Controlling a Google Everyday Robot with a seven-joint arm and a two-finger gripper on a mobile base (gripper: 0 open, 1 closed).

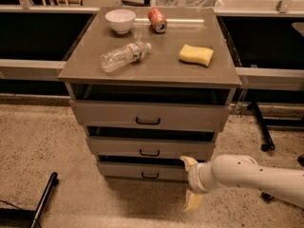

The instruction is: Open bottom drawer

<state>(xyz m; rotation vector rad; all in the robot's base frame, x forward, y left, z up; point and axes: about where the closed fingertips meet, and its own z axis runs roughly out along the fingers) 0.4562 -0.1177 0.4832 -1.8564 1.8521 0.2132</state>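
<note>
Camera view: the cabinet's flat top serves as the desk. A white bowl (120, 20) sits at its far-left corner, with a soda can (157, 20) lying just beside it along the far edge. A clear plastic water bottle (124, 56) lies on its side toward the left edge, and a yellow sponge (196, 55) rests near the right edge.

Below the desk's front edge hang three grey-brown drawer fronts. The bottom drawer (123, 170) is the lowest, close to the floor, with its small black bar handle (150, 175) at mid-front.

The gripper (186, 183) hangs low, below the desk's front-right corner and just right of that handle. Its two cream fingers (189, 161) are spread wide, one above the other, and hold nothing. The upper finger lies against or just in front of the drawer's right end; I cannot tell if it touches.

This looks like the approach step, with no grasp made and the drawer apparently not yet pulled out. The next move likely calls for sliding left to bracket the handle, closing on it, then pulling straight outward.
</note>
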